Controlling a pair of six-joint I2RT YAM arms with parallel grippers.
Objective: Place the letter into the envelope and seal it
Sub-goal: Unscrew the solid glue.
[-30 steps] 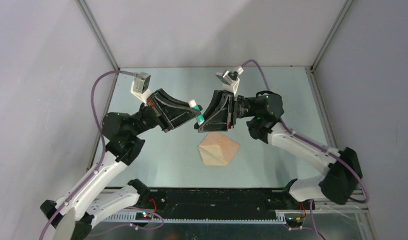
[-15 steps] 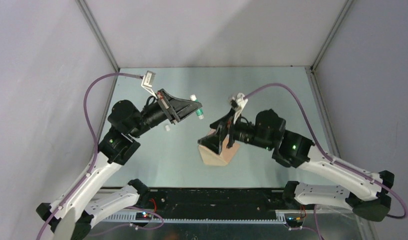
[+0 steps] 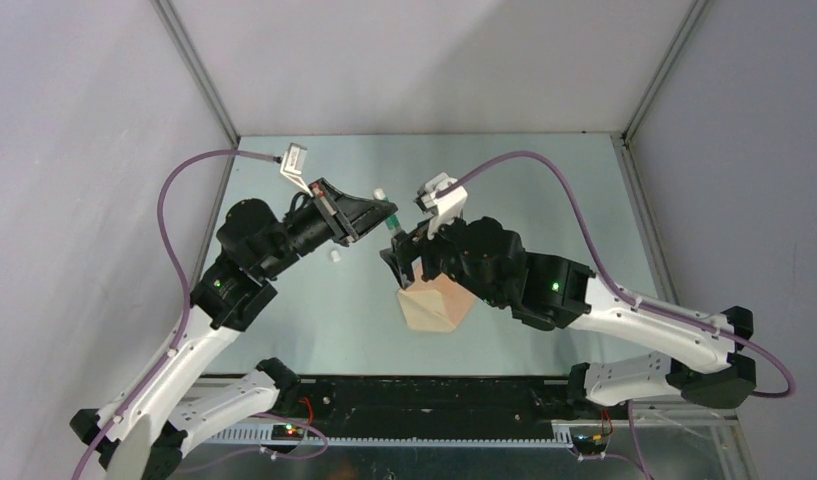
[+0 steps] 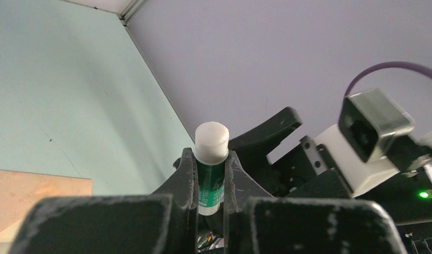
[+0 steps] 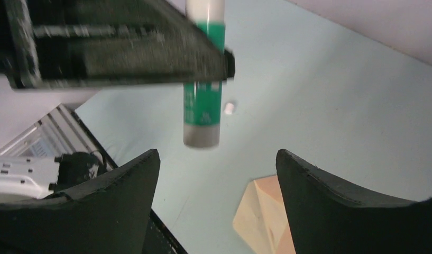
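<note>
Here, teal table [image 3: 314, 300], grey walls [image 3: 84, 150]; left fingers [image 4: 184, 180] round glue stick [image 4: 210, 174], right fingers [image 5: 335, 206] apart.

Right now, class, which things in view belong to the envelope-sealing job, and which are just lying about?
Belong to the job:
envelope on the table
green glue stick gripped in the left pincer
small white glue stick cap on the table, apart from the envelope

Just lying about:
nothing
</note>
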